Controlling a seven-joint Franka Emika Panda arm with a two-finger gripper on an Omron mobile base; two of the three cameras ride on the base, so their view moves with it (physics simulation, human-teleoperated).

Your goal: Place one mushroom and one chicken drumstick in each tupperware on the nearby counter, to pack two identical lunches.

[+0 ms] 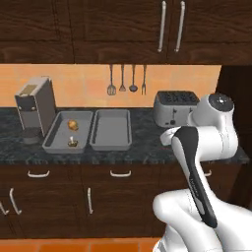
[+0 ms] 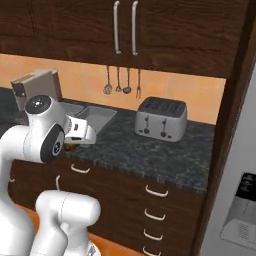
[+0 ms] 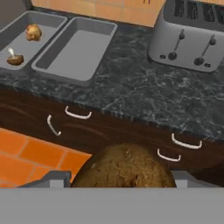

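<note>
Two grey tupperware trays lie side by side on the speckled counter (image 1: 147, 147). The left tupperware (image 1: 51, 140) (image 3: 26, 18) holds a golden chicken drumstick (image 1: 73, 124) (image 3: 33, 32) and a mushroom (image 1: 73, 142) (image 3: 14, 58). The right tupperware (image 1: 112, 129) (image 3: 76, 46) (image 2: 97, 116) has nothing in it. My gripper (image 3: 124, 179) (image 2: 70, 144) hangs in front of the counter's edge, right of the trays, shut on a brown rounded mushroom (image 3: 124, 166) whose cap bulges between the fingers (image 3: 50, 178). The other drumstick is out of view.
A silver toaster (image 1: 174, 108) (image 2: 161, 119) (image 3: 192, 35) stands on the counter right of the trays. A coffee machine (image 1: 35, 106) (image 2: 37, 87) stands left of them. Utensils (image 1: 127, 81) hang on the wall below the upper cabinets. A tall dark cabinet side (image 2: 227, 125) closes the right end.
</note>
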